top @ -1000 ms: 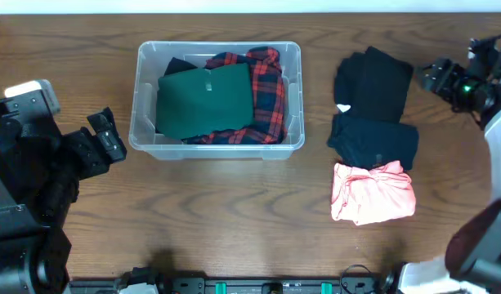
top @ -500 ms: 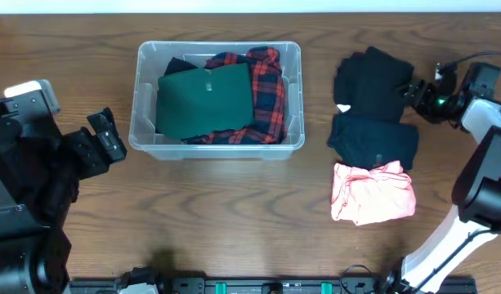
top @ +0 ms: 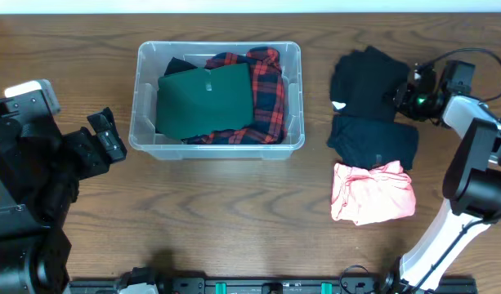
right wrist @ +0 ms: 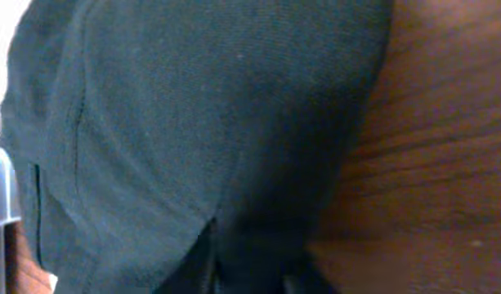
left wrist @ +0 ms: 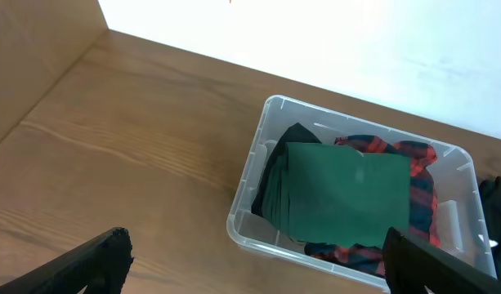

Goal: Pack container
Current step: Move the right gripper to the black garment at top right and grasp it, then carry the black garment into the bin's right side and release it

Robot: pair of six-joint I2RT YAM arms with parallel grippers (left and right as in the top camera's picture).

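The clear container stands at the table's back left, also seen in the left wrist view as the container. Inside it a folded green garment lies on top of a red plaid shirt. My left gripper hovers open to the left of the tub, and its fingers are spread wide with nothing between them. My right gripper is at the right edge of a black garment. Dark cloth fills the right wrist view, pinched between the closed jaws of the right gripper.
A dark navy folded garment lies just in front of the black one, and a pink garment lies in front of that. Bare wooden table runs along the front. A light wall rises behind the tub.
My right arm has swung left from the table's right edge to the black garment, and its jaws have closed there. The left arm has stayed still.
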